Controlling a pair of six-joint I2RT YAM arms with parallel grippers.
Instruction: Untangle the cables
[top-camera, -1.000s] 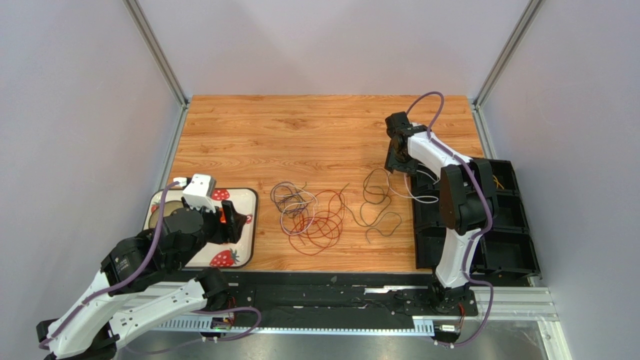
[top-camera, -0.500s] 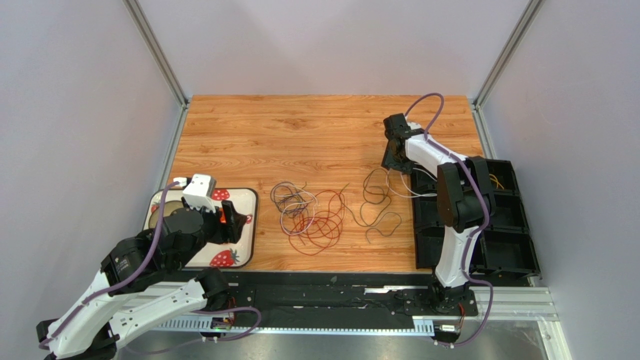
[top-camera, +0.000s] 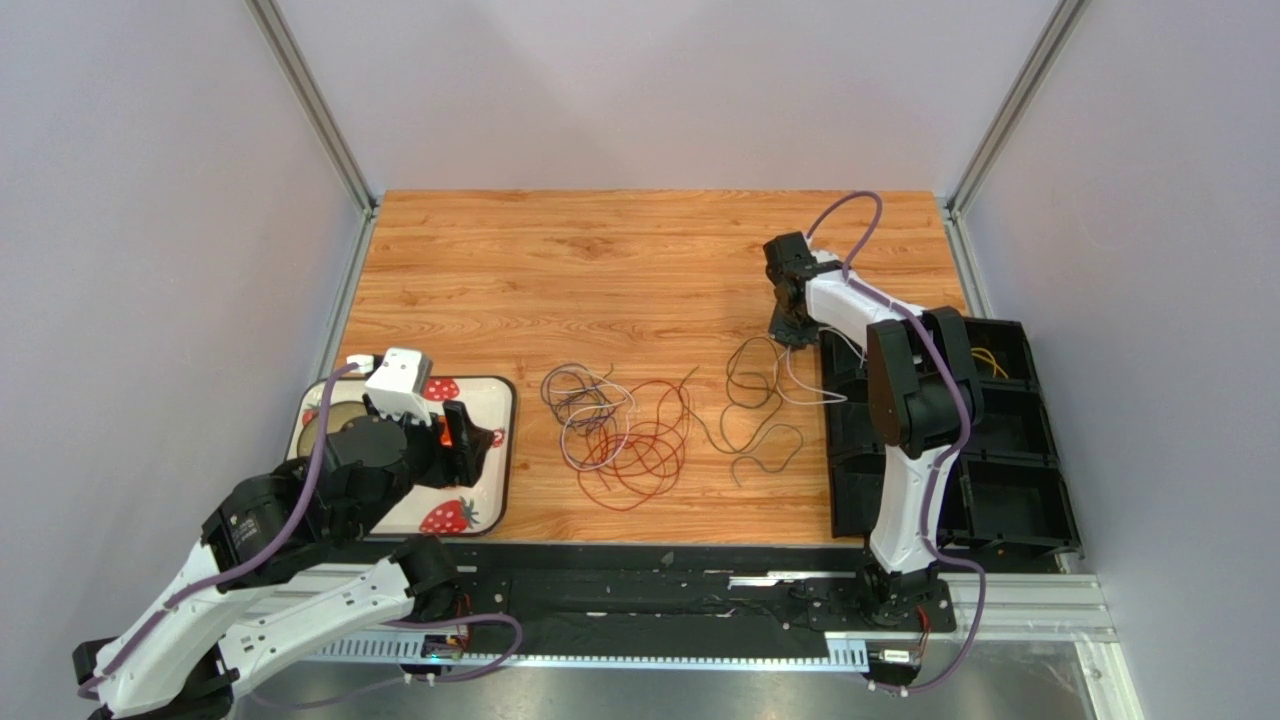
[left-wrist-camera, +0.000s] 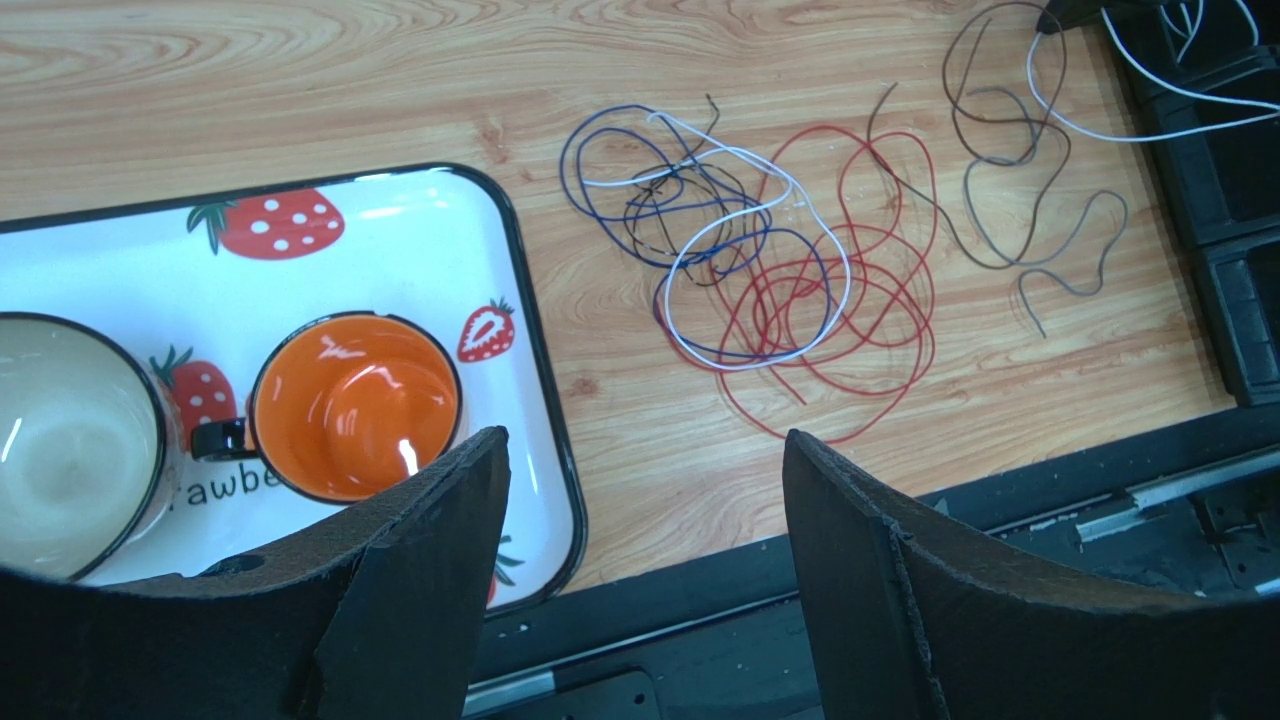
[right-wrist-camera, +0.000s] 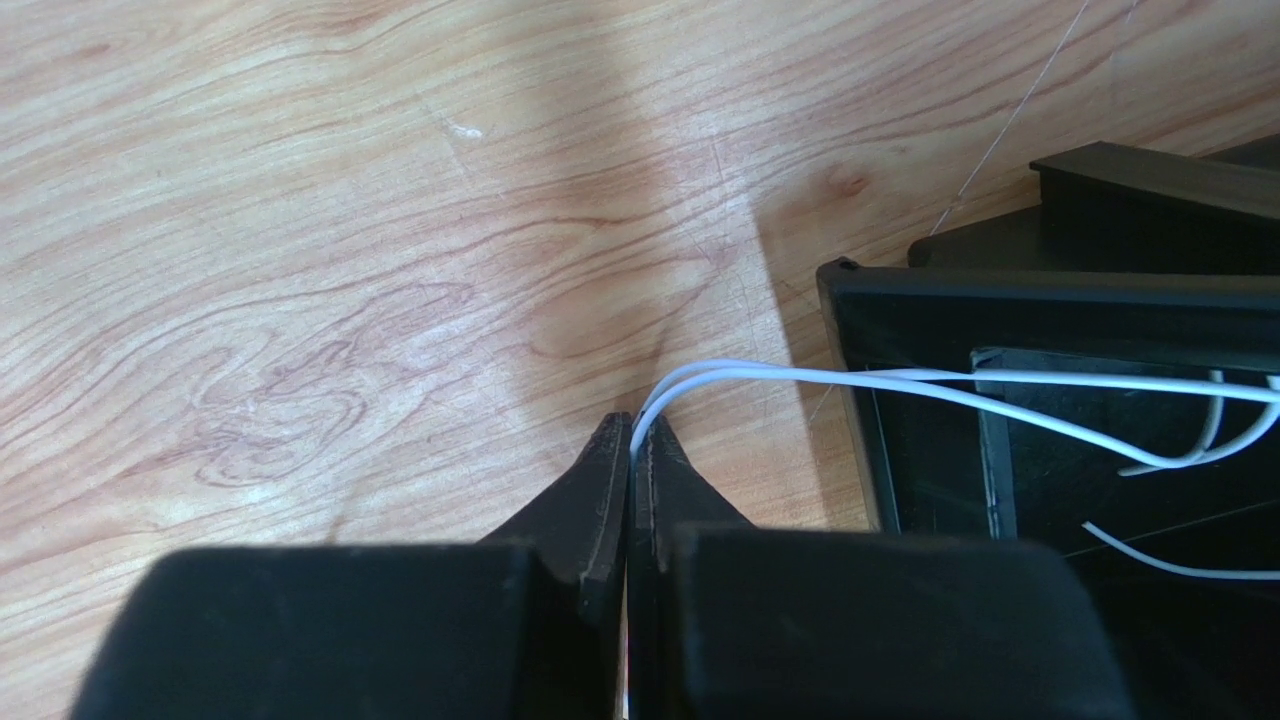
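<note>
My right gripper (right-wrist-camera: 633, 435) has its fingers pressed together on a white cable (right-wrist-camera: 781, 371). The cable leaves the tips as a doubled strand and runs off to the right of the fingers, over the wall of a black bin (right-wrist-camera: 1052, 293) and down inside it. Under and ahead of the tips there is only the wooden table (right-wrist-camera: 301, 225).

In the overhead view, a dark grey cable (top-camera: 771, 438) lies in loose loops on the wood just on the near side of that gripper, beside the bins.

My left gripper (left-wrist-camera: 643, 440) hangs with its fingers spread wide and nothing between them. Just ahead of its left finger sits an orange cup (left-wrist-camera: 356, 405) on a strawberry-print tray (left-wrist-camera: 526, 300), with a pale bowl (left-wrist-camera: 68, 443) further left on the same tray.

Ahead of the gap between the fingers and a little to the right, the tangle of cables (left-wrist-camera: 766, 270) lies flat on the table: red, blue and white loops laid across one another. It is apart from the tray's edge.
</note>
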